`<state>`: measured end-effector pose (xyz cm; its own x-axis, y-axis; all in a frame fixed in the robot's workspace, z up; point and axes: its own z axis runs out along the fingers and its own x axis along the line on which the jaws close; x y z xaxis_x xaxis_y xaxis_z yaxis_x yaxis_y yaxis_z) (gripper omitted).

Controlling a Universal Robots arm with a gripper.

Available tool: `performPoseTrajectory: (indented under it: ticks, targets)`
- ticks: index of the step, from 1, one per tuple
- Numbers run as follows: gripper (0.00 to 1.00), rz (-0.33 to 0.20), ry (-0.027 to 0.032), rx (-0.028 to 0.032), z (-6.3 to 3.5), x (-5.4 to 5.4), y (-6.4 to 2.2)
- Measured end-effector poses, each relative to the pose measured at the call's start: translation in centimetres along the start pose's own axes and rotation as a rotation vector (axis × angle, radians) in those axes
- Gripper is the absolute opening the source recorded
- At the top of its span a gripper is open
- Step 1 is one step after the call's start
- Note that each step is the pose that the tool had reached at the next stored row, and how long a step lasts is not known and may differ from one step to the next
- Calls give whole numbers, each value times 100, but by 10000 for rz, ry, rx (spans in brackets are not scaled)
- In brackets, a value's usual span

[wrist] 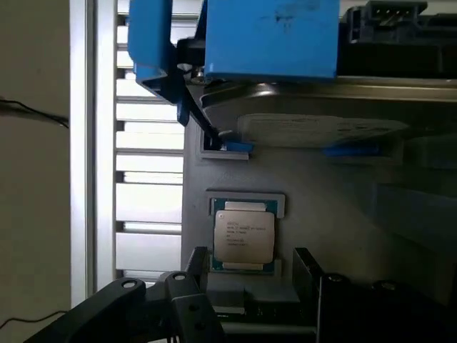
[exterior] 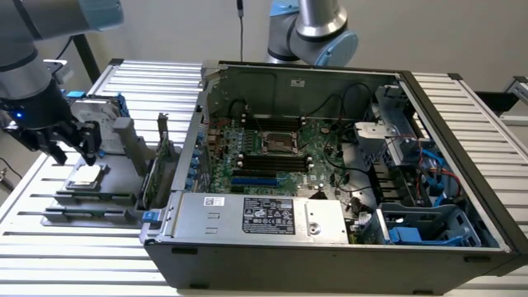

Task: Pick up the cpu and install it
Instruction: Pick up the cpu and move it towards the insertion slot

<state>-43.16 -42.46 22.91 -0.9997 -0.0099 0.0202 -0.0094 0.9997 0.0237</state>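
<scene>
On the grey tray (exterior: 115,185) at the exterior view's left, beside the open computer case (exterior: 330,253), the cpu (exterior: 85,177) lies flat beneath the end effector (exterior: 74,154), which hangs released, jaws spread; light, stiff and probably fragile, it looks best taken by opposite edges.

**Cut off, covered, unreadable**

The arm (exterior: 25,68) runs off the exterior view's left and top edges. A joint (exterior: 326,37) behind the case (exterior: 330,260) is cut at the top, its base hidden. The gripper (exterior: 76,159) covers part of the hard drive (exterior: 93,111). The cpu (wrist: 243,239) print is too small to read; the blue bracket (wrist: 271,36) is cut by the edge.
</scene>
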Motion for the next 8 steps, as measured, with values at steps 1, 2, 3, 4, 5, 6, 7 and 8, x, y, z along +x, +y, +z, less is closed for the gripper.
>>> performPoseTrajectory:
  ticks: [1, 2, 3, 4, 5, 6, 7, 8]
  targets:
    - [60, 67, -3, -2, 19, 0, -9]
    - [60, 143, -4, -4, 36, 0, -16]
    - [60, 207, -5, -4, 54, -1, -23]
    - [60, 238, -6, -5, 72, -1, -25]
    - [60, 243, -5, -5, 90, -1, -26]
    - [60, 243, -2, -4, 107, -1, -27]
    - [60, 243, -1, -5, 127, -3, -28]
    - [60, 242, 0, -5, 145, -3, -28]
